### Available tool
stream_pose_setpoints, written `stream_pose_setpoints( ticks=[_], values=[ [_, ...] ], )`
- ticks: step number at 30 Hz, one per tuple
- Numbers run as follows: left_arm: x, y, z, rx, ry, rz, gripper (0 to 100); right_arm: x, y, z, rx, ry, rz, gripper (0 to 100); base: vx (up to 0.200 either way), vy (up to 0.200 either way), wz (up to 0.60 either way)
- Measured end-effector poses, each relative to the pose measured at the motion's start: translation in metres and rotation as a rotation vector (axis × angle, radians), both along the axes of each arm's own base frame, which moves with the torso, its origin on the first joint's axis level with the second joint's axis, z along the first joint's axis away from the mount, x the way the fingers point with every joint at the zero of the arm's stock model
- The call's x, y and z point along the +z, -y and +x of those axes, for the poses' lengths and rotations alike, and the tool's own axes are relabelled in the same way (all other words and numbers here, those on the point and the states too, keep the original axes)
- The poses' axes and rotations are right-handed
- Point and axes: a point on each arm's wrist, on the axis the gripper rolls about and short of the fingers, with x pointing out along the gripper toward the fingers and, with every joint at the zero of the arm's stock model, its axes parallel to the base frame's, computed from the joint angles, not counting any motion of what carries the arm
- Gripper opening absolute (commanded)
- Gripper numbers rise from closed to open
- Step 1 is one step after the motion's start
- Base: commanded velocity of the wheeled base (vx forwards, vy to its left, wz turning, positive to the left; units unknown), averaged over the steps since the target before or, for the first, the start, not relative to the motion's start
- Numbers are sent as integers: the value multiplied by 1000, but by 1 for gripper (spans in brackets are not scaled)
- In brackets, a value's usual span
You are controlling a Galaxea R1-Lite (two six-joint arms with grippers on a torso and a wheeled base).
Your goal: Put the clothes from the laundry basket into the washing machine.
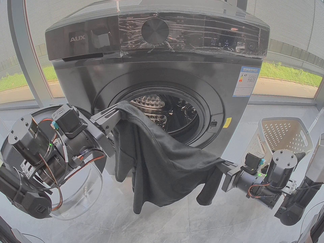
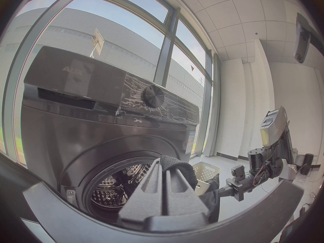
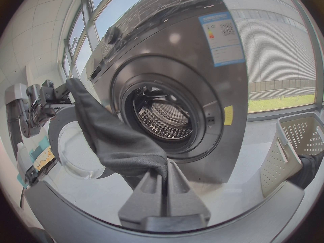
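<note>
Garment [image 1: 162,159] spans both hands: left hand [image 1: 117,112] pinches one end beside washing machine [image 1: 202,75] mouth, right hand [image 1: 221,166] the other.

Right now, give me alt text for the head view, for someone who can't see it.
A dark garment hangs stretched between the two arms, left jaws and right jaws shut on its ends, before the washer's open drum. The door is swung open at left; a basket stands on the floor at right.
</note>
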Motion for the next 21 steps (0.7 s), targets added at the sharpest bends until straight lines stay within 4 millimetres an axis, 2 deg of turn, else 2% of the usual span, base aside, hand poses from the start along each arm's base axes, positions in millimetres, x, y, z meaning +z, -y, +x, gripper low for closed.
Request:
stream_pose_setpoints(
  ticks=[9, 21],
  values=[
    [-2, 9, 8, 6, -5, -5, 0, -22, -32, -15, 128, -59, -57, 100, 0, 0, 0],
    [8, 27, 8, -25, 26, -39, 0, -43, -52, -30, 224, -114, -107, 100, 0, 0, 0]
  ],
)
